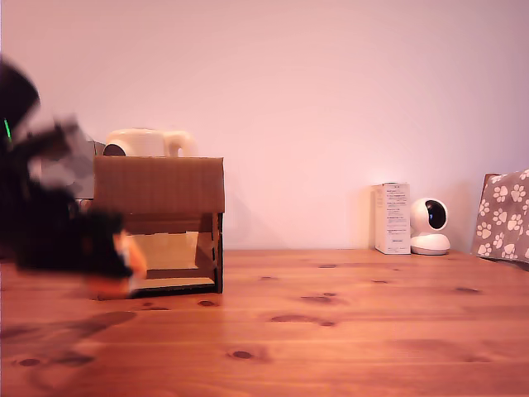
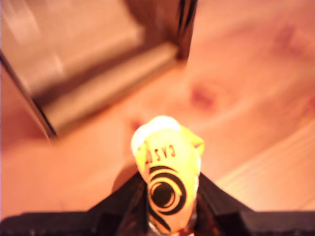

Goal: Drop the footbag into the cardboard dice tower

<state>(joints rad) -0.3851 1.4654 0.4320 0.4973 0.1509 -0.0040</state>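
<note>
Since my pincer (image 2: 167,219) is clamped on the footbag (image 2: 166,184) low beside the cardboard dice tower (image 1: 159,215), I'd lift it to the top next.

The robot arm (image 1: 41,215), blurred in the exterior view, is matte black, bulky, with a small green light (image 1: 7,129) near its top.

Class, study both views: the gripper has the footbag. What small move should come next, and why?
Probably lift. The gripper is shut on the footbag low beside the cardboard dice tower, near its lower front opening, just above the table. The tower's top is well above it, so height comes first.
</note>
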